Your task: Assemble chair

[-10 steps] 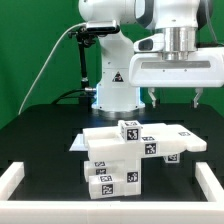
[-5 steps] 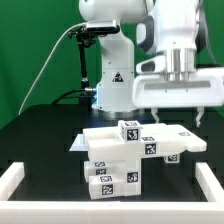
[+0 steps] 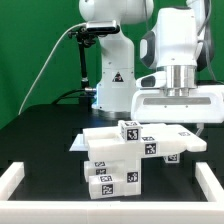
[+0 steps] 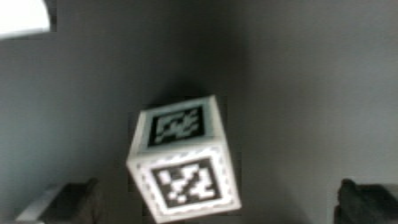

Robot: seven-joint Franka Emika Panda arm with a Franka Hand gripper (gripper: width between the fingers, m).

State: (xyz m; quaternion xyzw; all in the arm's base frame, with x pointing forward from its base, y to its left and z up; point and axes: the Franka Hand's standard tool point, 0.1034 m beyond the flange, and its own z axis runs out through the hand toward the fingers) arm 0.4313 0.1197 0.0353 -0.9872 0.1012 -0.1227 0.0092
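Gripper (image 3: 184, 112) is hanging wide and empty behind the right end of the chair stack (image 3: 125, 152), which is sitting mid-bench (image 3: 45, 130), near the front rail (image 3: 20, 176). In the wrist view a tagged block (image 4: 187, 160) is sitting between the two fingertips (image 4: 63, 201) with clearance both sides. It's tilted off the finger axis, so closing as-is is likely to land on corners and twist or squirt it out. Descending off-centre is risking a fingertip landing on the block top or shoving the loosely stacked pieces. Can't tell how firmly those are seated.
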